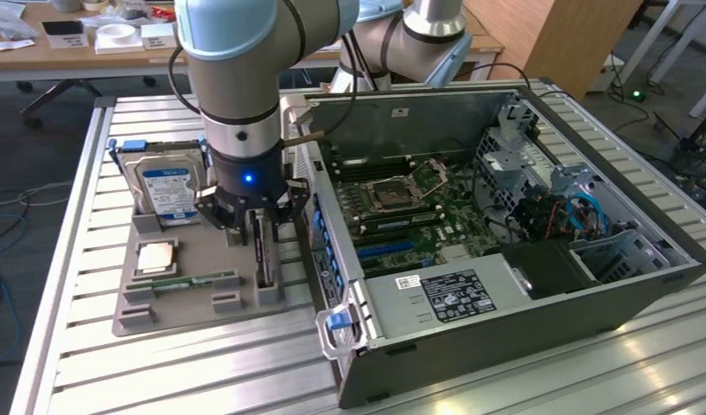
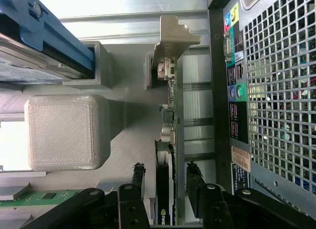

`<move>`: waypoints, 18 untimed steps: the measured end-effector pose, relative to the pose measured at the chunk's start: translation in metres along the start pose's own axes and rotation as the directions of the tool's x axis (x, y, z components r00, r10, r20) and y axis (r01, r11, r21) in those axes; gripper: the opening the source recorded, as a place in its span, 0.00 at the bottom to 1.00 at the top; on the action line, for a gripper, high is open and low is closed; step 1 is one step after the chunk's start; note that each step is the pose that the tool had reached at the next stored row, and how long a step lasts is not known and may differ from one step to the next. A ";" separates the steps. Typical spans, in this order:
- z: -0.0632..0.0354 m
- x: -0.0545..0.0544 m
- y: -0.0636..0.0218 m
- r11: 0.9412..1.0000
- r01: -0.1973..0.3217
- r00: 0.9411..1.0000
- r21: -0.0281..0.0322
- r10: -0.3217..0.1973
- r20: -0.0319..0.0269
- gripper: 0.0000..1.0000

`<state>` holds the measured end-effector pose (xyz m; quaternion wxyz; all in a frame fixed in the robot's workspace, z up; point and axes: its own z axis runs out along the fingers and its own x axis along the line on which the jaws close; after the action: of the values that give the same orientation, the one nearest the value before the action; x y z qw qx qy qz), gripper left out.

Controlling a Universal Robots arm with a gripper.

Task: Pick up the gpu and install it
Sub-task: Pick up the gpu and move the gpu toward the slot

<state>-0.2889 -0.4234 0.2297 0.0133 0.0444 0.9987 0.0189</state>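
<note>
While gpu (image 2: 164,199) sits in holder (image 1: 174,304), gripper (image 2: 166,169) astride it, w/ jaws apart

The desk (image 1: 629,372) has a ribbed metal top. Behind it stands a wooden table (image 1: 53,56) with small white boxes (image 1: 156,36), a wooden cabinet (image 1: 560,35), and grey floor (image 1: 18,156) with cables (image 1: 1,201).

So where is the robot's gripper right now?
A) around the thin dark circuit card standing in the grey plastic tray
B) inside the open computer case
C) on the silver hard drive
A: the gripper straddles the thin dark circuit card, which stands on edge in the grey plastic tray.
</note>
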 end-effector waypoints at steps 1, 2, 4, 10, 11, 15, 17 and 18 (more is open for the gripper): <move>0.0001 0.000 0.0000 1.000 0.000 1.000 0.000 0.000 0.000 0.47; 0.0001 0.000 0.0000 1.000 0.000 1.000 0.000 0.000 0.000 0.47; 0.0004 0.000 0.0000 1.000 0.000 1.000 0.000 0.000 0.000 0.47; 0.0002 0.000 0.0000 1.000 0.000 1.000 0.000 0.000 0.000 0.47; 0.0002 0.000 0.0000 1.000 0.000 1.000 0.000 0.000 0.000 0.47; 0.0003 0.000 0.0000 1.000 0.000 1.000 0.000 0.000 0.000 0.47; 0.0003 0.000 0.0000 1.000 0.000 1.000 0.000 0.000 0.000 0.47; 0.0003 0.000 0.0000 1.000 0.000 1.000 0.000 0.000 0.000 0.46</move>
<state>-0.2893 -0.4234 0.2294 0.0134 0.0444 0.9987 0.0190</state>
